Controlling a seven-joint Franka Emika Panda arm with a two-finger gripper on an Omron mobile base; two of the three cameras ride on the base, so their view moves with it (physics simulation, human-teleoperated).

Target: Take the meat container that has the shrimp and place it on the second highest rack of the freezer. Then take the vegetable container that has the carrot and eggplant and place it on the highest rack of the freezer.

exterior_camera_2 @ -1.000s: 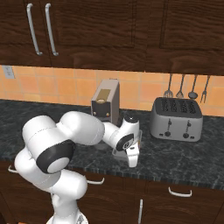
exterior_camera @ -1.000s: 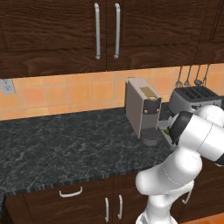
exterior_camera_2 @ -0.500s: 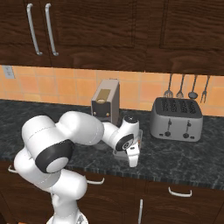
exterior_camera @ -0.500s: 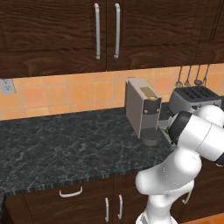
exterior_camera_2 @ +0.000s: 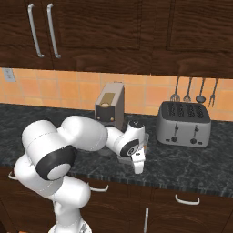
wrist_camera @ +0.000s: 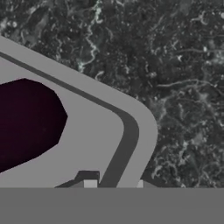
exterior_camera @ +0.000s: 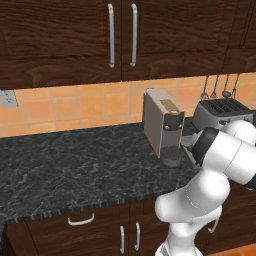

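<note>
The vegetable container is a grey tray on the dark counter, and the dark purple eggplant lies in it at the left of the hand view. My gripper points down at the tray's near corner, with one fingertip inside the rim and one outside, shut on the rim. From the right base view the gripper hangs low over the counter's front, with the tray just behind it. A bit of the carrot shows in the tray beside the gripper; the shrimp, the meat container and the freezer are out of view.
A grey coffee machine stands just behind the tray, and a silver toaster sits to its right. Cooking utensils hang on the tiled wall. The dark stone counter stretches away to the left under the wooden cabinets.
The fingers have come together on the tray's rim. The arm and the tray have barely moved.
</note>
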